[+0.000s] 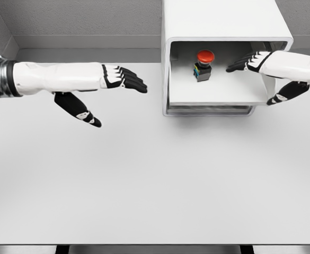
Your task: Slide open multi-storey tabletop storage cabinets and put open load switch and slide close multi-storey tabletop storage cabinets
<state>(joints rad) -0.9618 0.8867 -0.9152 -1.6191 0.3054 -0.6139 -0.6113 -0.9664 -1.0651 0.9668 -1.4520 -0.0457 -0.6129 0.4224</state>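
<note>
Here, item by item, from the hands outward.

Right hand (248,62): enters from the picture's right, white forearm, black-and-white fingers extended and relaxed, holding nothing. Fingertips reach into the open drawer and point toward the picture's left, at the switch; they stop just beside it, apart from it. The thumb (285,93) hangs lower, outside the drawer's right wall, near its front corner.

Load switch (203,64): stands inside the pulled-out drawer, toward the back and a little left of centre. Red mushroom cap on top, dark body below with small coloured markings. Long axis upright, cap facing up toward the camera. Nothing lies between it and the right fingertips.

Drawer (218,92): white tray, slid forward out of the cabinet, floor bare apart from the switch. Its side walls flank the switch left and right.

Storage cabinet (221,18): white box at the far side of the table, its top overhanging the drawer's rear.

Left hand (124,78): enters from the picture's left, hovers above the table just left of the cabinet, fingers straight and spread, thumb down, empty. A metal cuff shows at the arm's edge.

Table (155,180): plain white surface beneath everything.
</note>
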